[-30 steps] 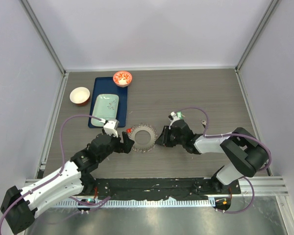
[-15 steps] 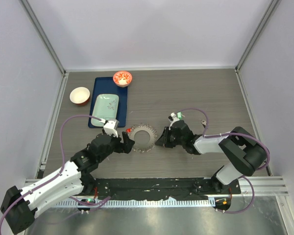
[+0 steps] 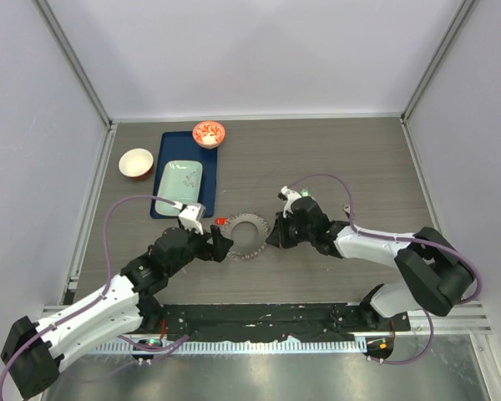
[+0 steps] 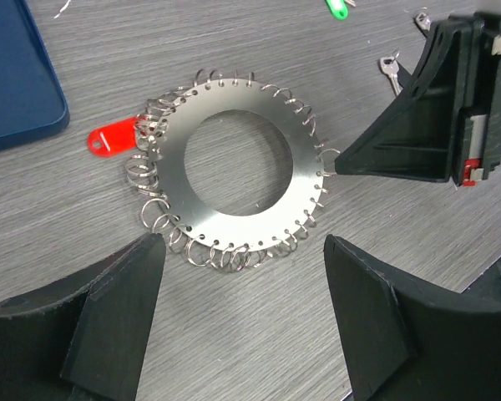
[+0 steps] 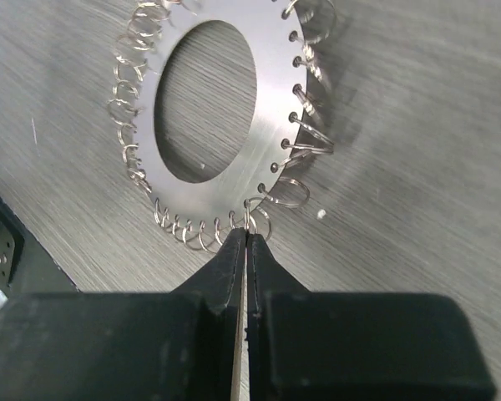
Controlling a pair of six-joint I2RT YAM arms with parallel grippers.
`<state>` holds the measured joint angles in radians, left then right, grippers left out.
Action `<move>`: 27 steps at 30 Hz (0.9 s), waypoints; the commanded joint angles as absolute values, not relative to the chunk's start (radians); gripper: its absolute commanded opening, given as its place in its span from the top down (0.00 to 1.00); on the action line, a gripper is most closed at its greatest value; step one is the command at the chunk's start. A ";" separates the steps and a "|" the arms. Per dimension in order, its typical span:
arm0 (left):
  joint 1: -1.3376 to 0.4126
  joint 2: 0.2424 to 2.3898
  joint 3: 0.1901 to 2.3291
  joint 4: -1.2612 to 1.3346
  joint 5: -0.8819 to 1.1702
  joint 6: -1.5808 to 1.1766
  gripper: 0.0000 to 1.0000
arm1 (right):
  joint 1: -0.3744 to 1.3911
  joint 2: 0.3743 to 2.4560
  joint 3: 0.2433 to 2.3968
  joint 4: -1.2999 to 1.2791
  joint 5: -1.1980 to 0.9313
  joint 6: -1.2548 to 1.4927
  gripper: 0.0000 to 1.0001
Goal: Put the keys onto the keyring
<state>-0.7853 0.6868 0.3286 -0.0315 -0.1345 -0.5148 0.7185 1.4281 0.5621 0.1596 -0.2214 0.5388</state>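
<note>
- Left gripper (image 4: 242, 249): fingers apart, with the keyring (image 4: 306, 167) lifted at its right edge just beyond their tips.
- Right gripper (image 5: 246, 244): fingers pressed together, tips touching a rim loop.
- Likely step: steadying the ring. Next, a loose key needs precise pinching.

Left arm (image 3: 108, 301) stretches from its base at seven o'clock up toward centre, left claw (image 3: 221, 244) raised and level, its fingers (image 4: 117, 322) spread wide apart. Right arm (image 3: 376, 246) folds in from four o'clock, right claw (image 3: 271, 237) aimed toward nine o'clock, fingers (image 5: 230, 259) pressed tight together, tips angled down.
</note>
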 commanded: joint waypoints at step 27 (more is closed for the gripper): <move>-0.785 0.592 0.460 0.189 0.414 -0.144 0.18 | 0.887 0.965 0.798 -0.046 -0.420 -0.190 0.99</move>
<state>-0.7853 0.5423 0.3767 0.1226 0.2684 -0.2543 0.8810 1.0260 0.8108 -0.1352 -0.3565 -0.1379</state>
